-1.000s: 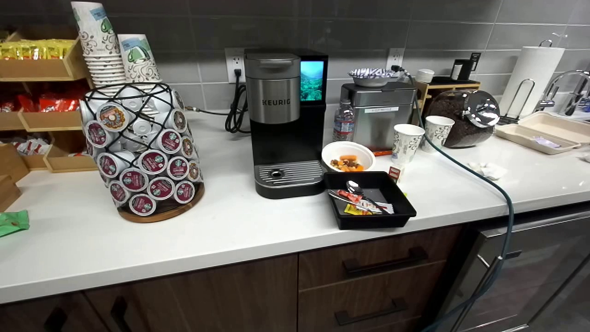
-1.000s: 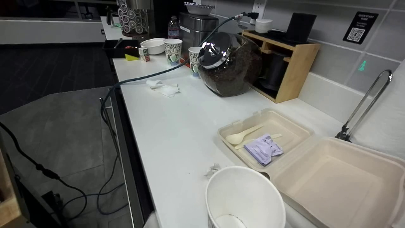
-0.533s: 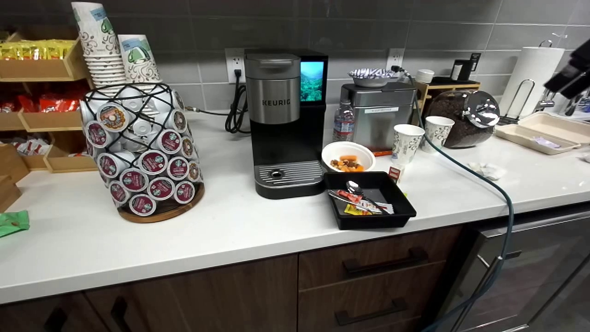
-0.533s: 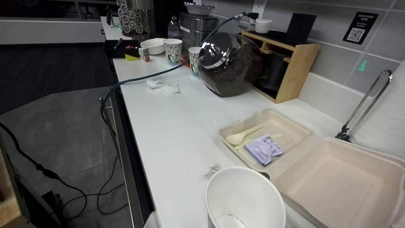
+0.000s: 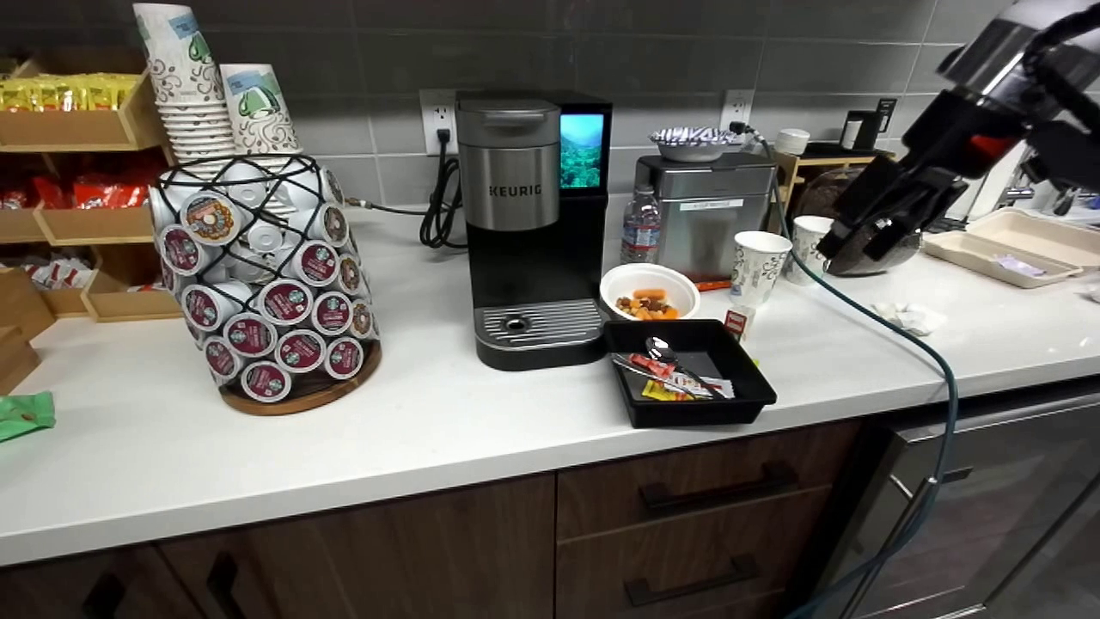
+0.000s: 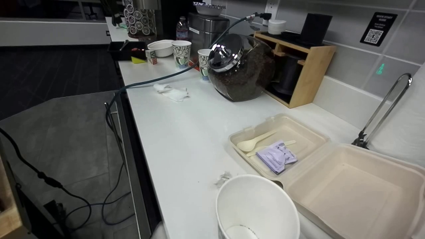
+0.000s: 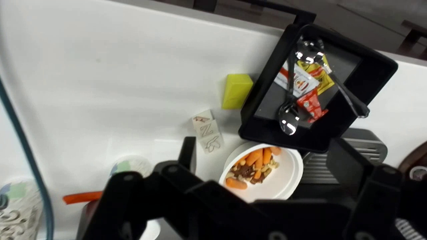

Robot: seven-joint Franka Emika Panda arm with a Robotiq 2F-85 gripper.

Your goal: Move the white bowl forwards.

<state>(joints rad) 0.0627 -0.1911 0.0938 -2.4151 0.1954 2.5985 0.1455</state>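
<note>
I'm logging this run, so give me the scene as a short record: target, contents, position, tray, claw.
target: white bowl, upright on the counter
contents: what look like carrots and nuts, plus dark pieces
position: between the coffee maker and a paper cup, with the black tray on the counter-edge side; bowl-tray contact unclear
in the black tray: two spoons, several packets
claw: open, above the counter, holding nothing

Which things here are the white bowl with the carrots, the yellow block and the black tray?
White bowl (image 7: 279, 181): wrist view, on its bare white inside.
Yellow block (image 7: 236, 93): wrist view, on its broad face.
Black tray (image 5: 700, 414): in an exterior view, on its front wall.
</note>
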